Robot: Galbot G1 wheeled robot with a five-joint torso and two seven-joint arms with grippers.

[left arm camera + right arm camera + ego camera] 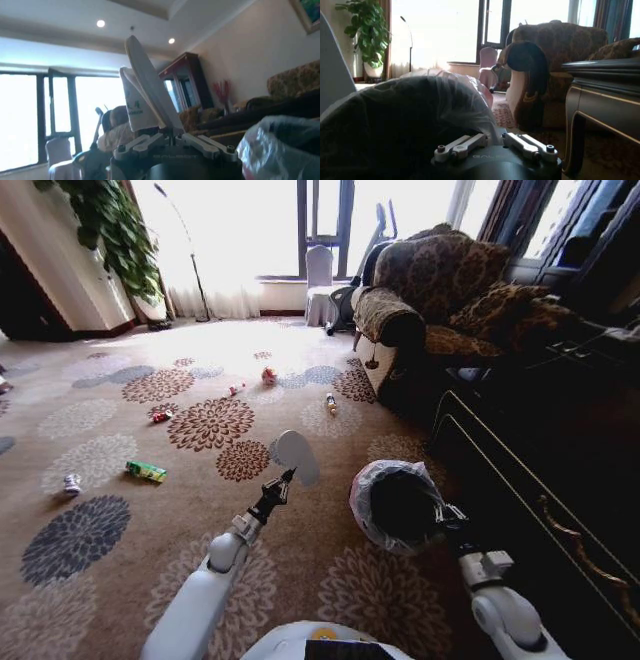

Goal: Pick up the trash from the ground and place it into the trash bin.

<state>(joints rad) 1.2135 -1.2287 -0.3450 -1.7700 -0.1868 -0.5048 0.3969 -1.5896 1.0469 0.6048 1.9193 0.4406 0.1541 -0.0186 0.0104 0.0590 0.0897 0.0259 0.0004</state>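
White piece [296, 456] left of bin [396, 505]

Trash bin [372, 480] right of flat white piece [297, 455]; armchair [430, 290] behind

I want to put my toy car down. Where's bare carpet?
Bare carpet lies between the green packet and the left gripper holding the flat white piece. It's crowded by the trash bin, right gripper and dark cabinet.
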